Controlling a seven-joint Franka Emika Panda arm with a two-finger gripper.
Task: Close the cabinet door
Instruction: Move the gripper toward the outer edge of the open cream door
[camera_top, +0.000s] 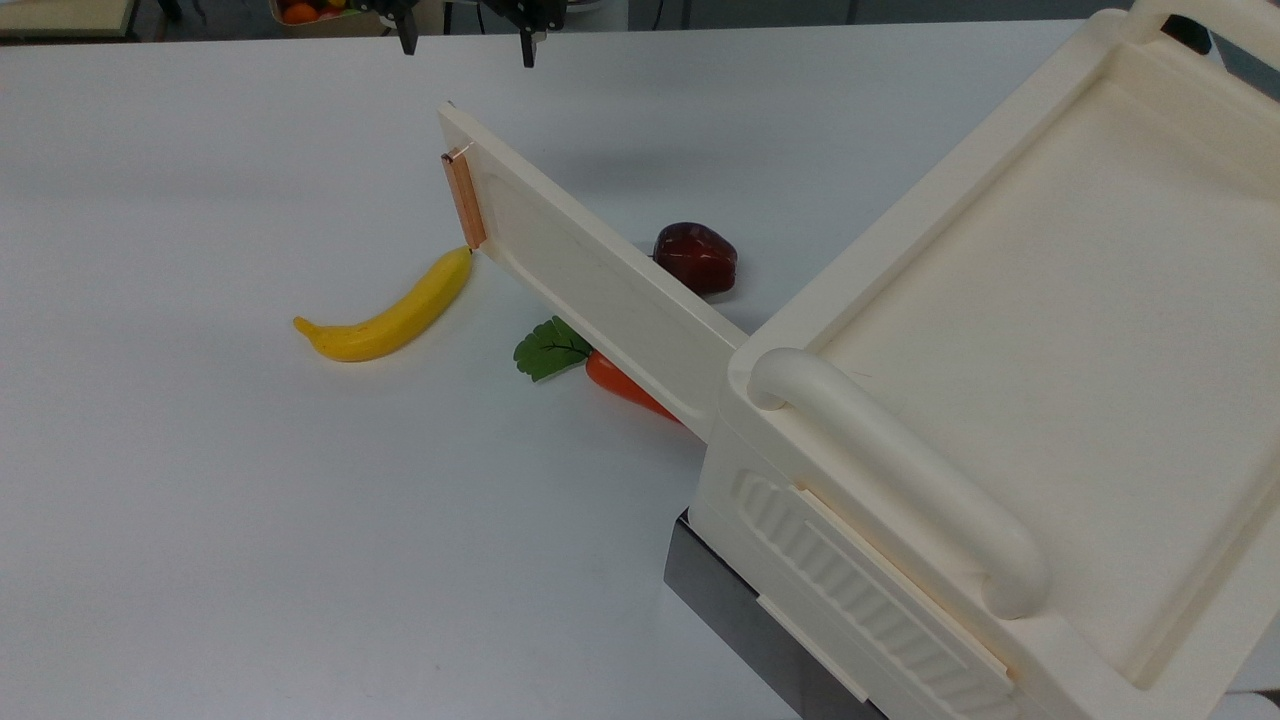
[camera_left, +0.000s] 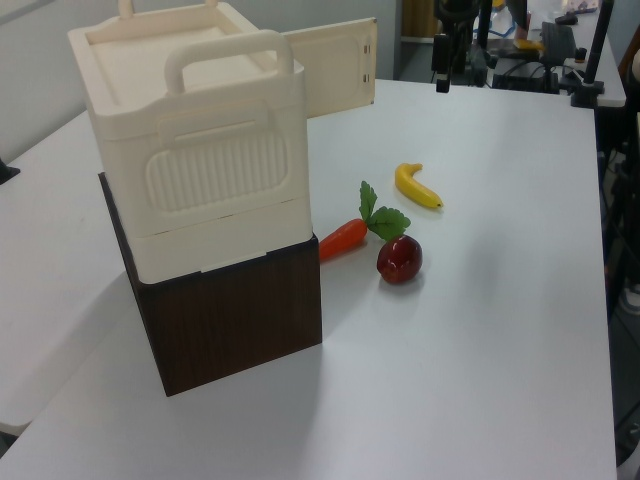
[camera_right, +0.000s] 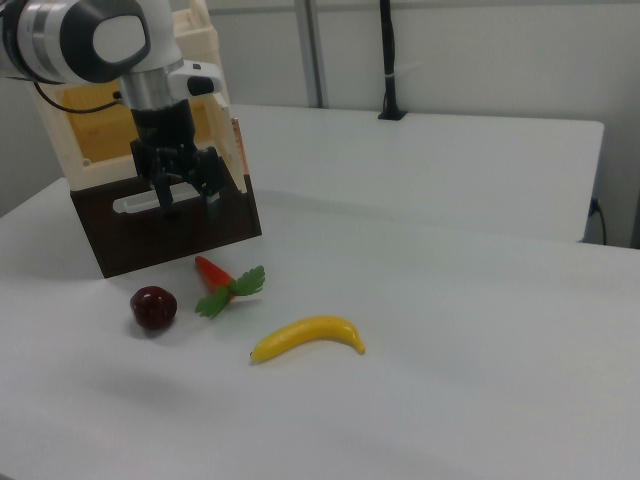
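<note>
The cabinet (camera_top: 1000, 300) (camera_left: 200, 120) is a large cream box at the top view's right, raised on a dark base. Its cabinet door (camera_top: 590, 280) (camera_left: 335, 65) stands wide open, reaching out over the table toward the top view's upper left. A copper strip (camera_top: 463, 197) marks the door's free end. My gripper (camera_top: 466, 45) (camera_right: 184, 195) hangs open above the table just past that free end, touching nothing. In the right view its fingers (camera_right: 160, 195) hang in front of the cabinet's open front, beside the door's edge (camera_right: 243, 170).
A yellow banana (camera_top: 395, 315) (camera_right: 308, 337) lies near the door's tip. An orange carrot with green leaves (camera_top: 620, 385) (camera_left: 343, 238) lies under the door. A dark red fruit (camera_top: 697, 258) (camera_left: 400, 259) sits behind the door in the top view. The dark wood base (camera_left: 230, 310) holds the cabinet up.
</note>
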